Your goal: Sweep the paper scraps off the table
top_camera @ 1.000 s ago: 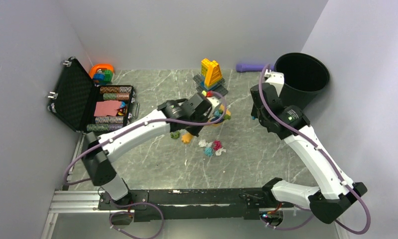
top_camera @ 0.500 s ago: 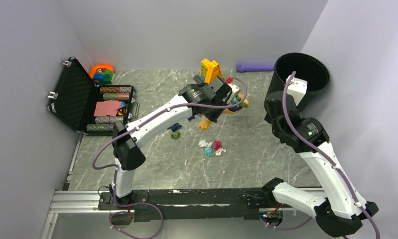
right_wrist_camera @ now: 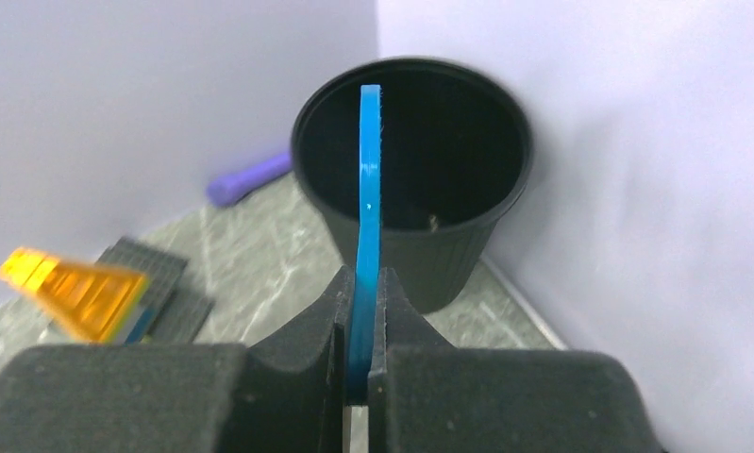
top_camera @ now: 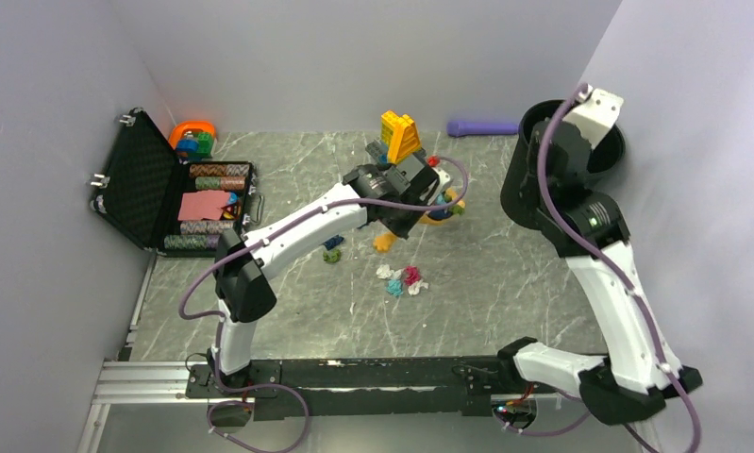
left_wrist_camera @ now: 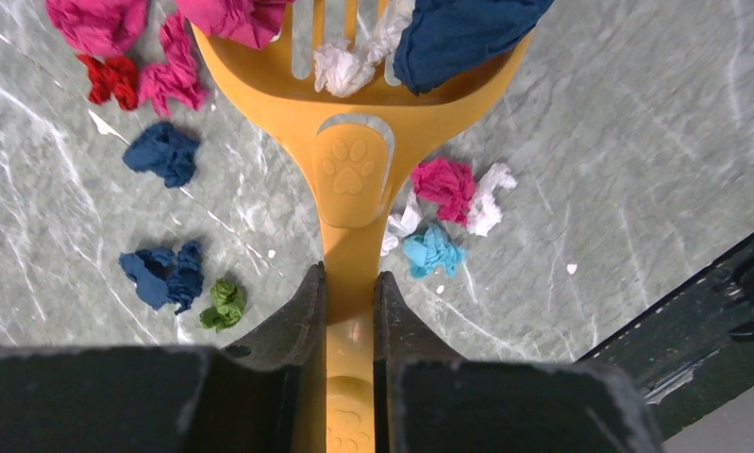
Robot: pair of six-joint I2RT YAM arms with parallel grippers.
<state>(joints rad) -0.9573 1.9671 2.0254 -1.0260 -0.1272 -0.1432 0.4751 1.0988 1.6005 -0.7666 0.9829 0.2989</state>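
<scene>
Paper scraps (left_wrist_camera: 458,33) being held in a loaded scoop (left_wrist_camera: 354,142), judged ready for tipping
The orange scoop is being gripped by its handle in the closed left jaws above the table (left_wrist_camera: 628,142), where more wads are lying loose; it is best being kept level until it is over the black bin (right_wrist_camera: 420,269), above whose mouth a thin blue blade (right_wrist_camera: 368,189) is being pinched in the closed right jaws

Robot lab test cell: blank lilac-grey panels (top_camera: 373,57) box my marble-patterned desk (top_camera: 505,283); my arm bases (top_camera: 224,354) bolted to black rail (top_camera: 354,373) on aluminium extrusion (top_camera: 137,382); staged props: poker-chip case (top_camera: 142,184), toy brick build (top_camera: 400,137).
</scene>
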